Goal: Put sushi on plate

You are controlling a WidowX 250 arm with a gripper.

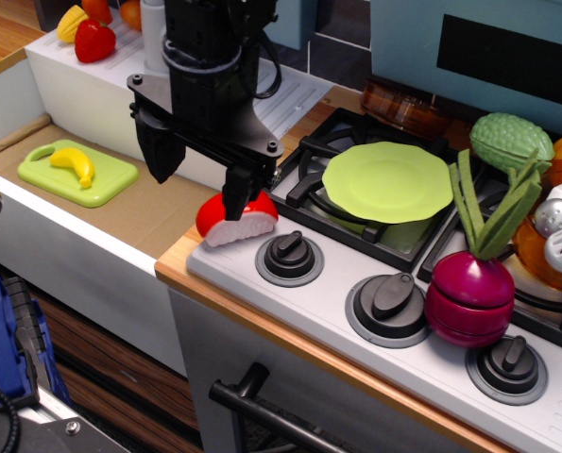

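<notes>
In the only view, the black gripper (235,203) hangs over the front left corner of the toy stove, and one of its two visible fingers hangs over the red top of the sushi (235,221), which sits at the edge of the stove (356,311) just left of the first knob (289,257); the jaws are open, not pinching the sushi. The lime-green plate (387,181) lies on the burner to the right, near the sushi but not touching it. A magenta beet (469,300) stands by the middle knobs, and a banana (75,164) rests on a green cutting board (106,179) in the sink.
</notes>
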